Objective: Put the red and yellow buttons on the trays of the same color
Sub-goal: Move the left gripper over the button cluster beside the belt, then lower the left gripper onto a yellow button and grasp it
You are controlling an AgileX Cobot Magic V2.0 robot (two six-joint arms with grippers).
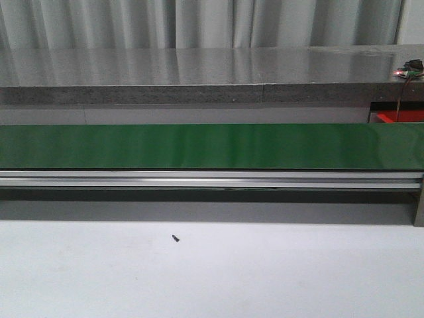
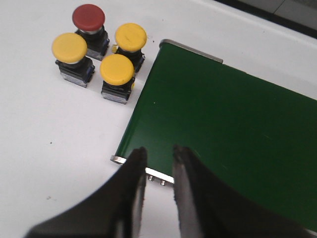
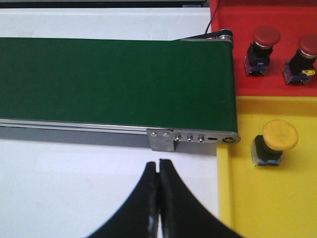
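Left wrist view: four buttons on the worktop (image 2: 44,148) beside the green belt (image 2: 228,129).
One red button (image 2: 88,18) and three yellow buttons (image 2: 117,69) cluster well apart from the left pincer (image 2: 158,161), slightly parted, empty. Right pincer (image 3: 158,171) closed, empty; yellow tray (image 3: 277,208) button (image 3: 280,135) near belt end.

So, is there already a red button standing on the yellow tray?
No, the yellow tray holds only one yellow button; both red buttons stand on the red tray.

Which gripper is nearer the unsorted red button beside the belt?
Left. The left gripper hangs over the belt's end corner with the red button in its view among three yellow ones. The right gripper sits at the tray end, that button nowhere in its view.
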